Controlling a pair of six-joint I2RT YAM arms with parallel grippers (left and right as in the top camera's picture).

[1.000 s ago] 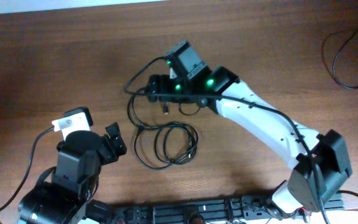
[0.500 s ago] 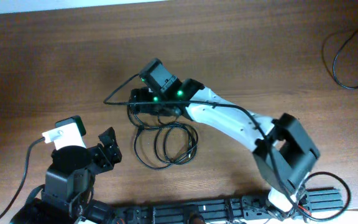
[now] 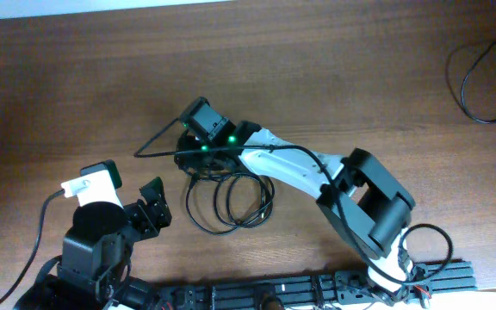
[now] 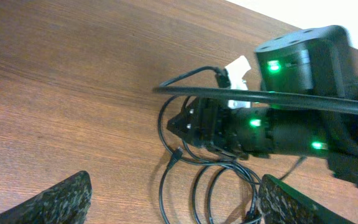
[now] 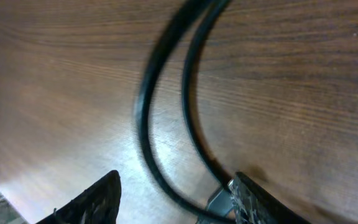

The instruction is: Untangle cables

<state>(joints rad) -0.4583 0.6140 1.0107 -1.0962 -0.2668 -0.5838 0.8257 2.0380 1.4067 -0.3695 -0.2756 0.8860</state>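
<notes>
A tangle of thin black cables (image 3: 231, 200) lies in loose loops at the table's middle. My right gripper (image 3: 183, 155) hangs low over the tangle's upper left edge. In the right wrist view its fingers (image 5: 176, 180) are open, two cable strands (image 5: 145, 124) run between them, and a metal plug end (image 5: 219, 199) lies by the right finger. My left gripper (image 3: 156, 207) is open and empty, just left of the loops. In the left wrist view its fingers (image 4: 176, 180) frame the loops (image 4: 207, 190), with the right gripper (image 4: 191, 124) behind them.
Another thin black cable (image 3: 476, 82) lies alone at the far right of the wooden table (image 3: 76, 86). The right arm's own thick wire (image 3: 158, 151) juts out to the left of its wrist. The right arm (image 3: 351, 194) spans the middle right.
My right gripper has swung left and toward the front, down onto the tangle's upper left edge. The left arm has shifted slightly. The loops lie as before.
</notes>
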